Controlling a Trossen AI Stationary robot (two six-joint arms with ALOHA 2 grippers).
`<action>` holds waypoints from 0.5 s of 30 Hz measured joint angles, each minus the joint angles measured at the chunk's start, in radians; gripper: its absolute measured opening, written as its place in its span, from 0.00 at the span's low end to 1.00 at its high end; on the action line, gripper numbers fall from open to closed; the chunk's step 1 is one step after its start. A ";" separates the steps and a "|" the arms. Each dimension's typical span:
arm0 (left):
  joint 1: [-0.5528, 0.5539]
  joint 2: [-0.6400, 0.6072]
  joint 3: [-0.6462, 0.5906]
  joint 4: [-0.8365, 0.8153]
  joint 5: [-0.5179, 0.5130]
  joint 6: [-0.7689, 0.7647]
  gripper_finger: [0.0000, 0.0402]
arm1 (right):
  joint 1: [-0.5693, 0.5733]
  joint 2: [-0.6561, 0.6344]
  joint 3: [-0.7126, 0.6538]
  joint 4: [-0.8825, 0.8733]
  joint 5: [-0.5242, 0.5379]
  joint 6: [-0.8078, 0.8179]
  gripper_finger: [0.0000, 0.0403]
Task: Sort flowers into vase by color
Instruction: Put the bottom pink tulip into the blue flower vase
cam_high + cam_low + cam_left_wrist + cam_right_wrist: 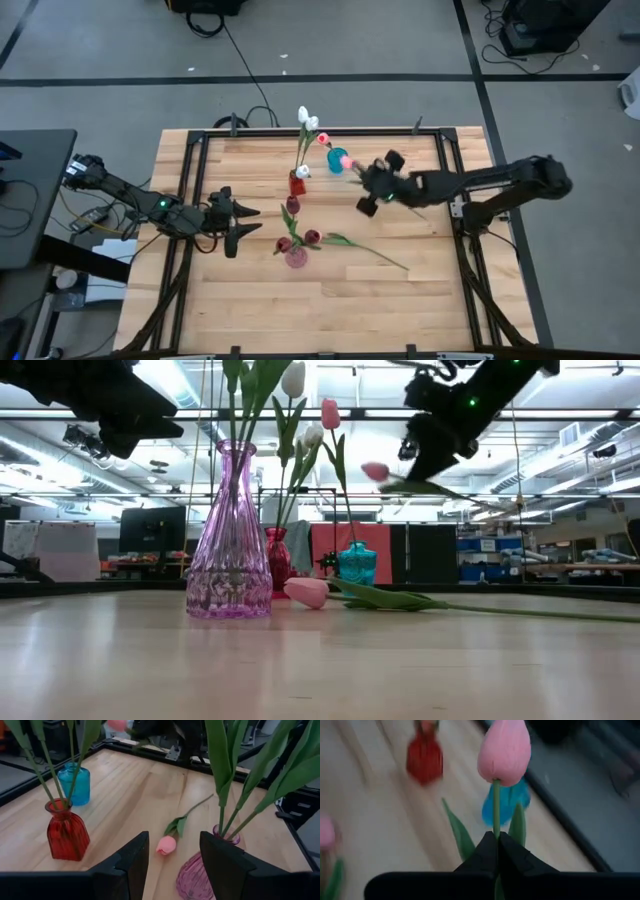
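Note:
My right gripper is up in the air near the blue vase, shut on a pink tulip whose head hangs over that vase. In the low view this tulip's head sits well above the blue vase, which holds one pink tulip. The red vase holds white tulips, and the pink glass vase holds maroon ones. Another pink tulip lies flat on the table to the pink vase's right. My left gripper hovers open to the left of the vases. My right gripper pinches the pink tulip's thin green stem between its two fingertips, a short way below the head. The stem runs on ahead of the fingertips to the head. The tulip is lifted clear of the table, lying roughly level in the low view with leaves trailing.
The three vases stand close together in the table's middle and far part. The lying tulip's long stem reaches toward the table's right near side. In the left wrist view its head lies between the red vase and pink vase. Bare wood fills the near half.

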 joint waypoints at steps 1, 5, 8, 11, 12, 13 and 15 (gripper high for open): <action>0.000 0.000 0.000 0.001 -0.001 0.000 0.45 | -0.027 -0.029 -0.031 0.078 -0.028 -0.056 0.03; 0.000 0.000 0.000 0.003 -0.009 -0.006 0.45 | -0.158 -0.102 -0.147 0.436 -0.169 -0.283 0.03; 0.000 0.000 0.000 0.003 -0.028 -0.011 0.45 | -0.263 -0.107 -0.184 0.661 -0.303 -0.350 0.03; 0.002 0.000 0.000 0.004 -0.046 -0.011 0.45 | -0.345 -0.088 -0.190 0.891 -0.414 -0.363 0.03; 0.003 0.000 0.000 0.004 -0.050 -0.012 0.45 | -0.367 -0.075 -0.190 0.962 -0.435 -0.362 0.03; 0.003 0.000 0.000 0.008 -0.052 -0.012 0.45 | -0.385 -0.060 -0.190 1.043 -0.453 -0.360 0.03; 0.003 0.000 0.000 0.020 -0.057 -0.012 0.45 | -0.418 -0.024 -0.190 1.183 -0.488 -0.331 0.03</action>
